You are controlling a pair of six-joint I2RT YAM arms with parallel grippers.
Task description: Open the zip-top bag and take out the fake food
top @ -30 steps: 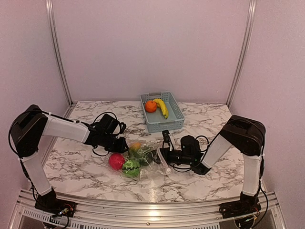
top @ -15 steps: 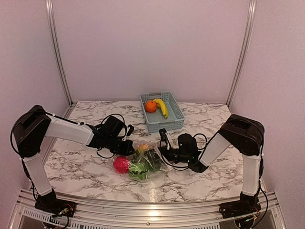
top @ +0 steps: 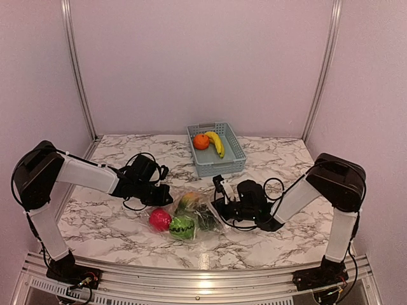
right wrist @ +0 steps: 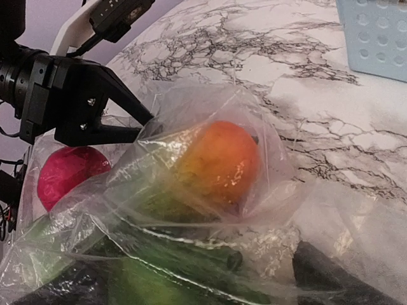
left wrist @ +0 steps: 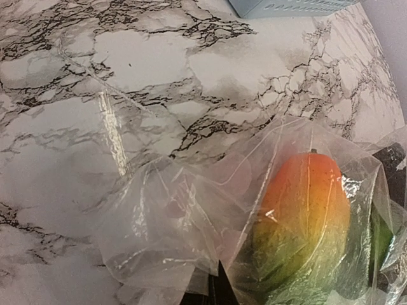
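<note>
1. Where the marble-patterned table [top: 114, 222] lies between the two arms, the zip-top bag [top: 193, 208] is found crumpled on the surface. It is near the light blue basket [top: 236, 155] but apart from it, on the side closer to the arm bases.
2. The left gripper [right wrist: 147, 121] is pinched closed on the bag's left edge. In the right wrist view its two black fingers are seen meeting on a fold of the clear plastic.
3. The right gripper [top: 217, 198] is held at the bag's opposite end with its jaws spread wide. In its own view loose film is draped over the dark finger shapes at the bottom corners.
4. Part of the fake food [top: 184, 222] is enclosed in the bag.
   - A mango-shaped piece [right wrist: 219, 159], orange shading to green, is pressed against the film on the far side.
   - A pink-red round fruit [top: 160, 219] is lodged at the left end.
   - A green striped ball [top: 182, 229] is set just beside the pink-red round fruit.
   - A dark green vegetable [top: 206, 219] is placed toward the right gripper.
5. Inside the basket, an orange ball [top: 201, 141] and a yellow banana [top: 216, 143] are laid just beside each other.
6. In the left wrist view, wrinkled film is spread over the marble, with the mango-shaped piece wrapped behind it at the right.
7. Whether the zip strip is parted or sealed cannot be told.
</note>
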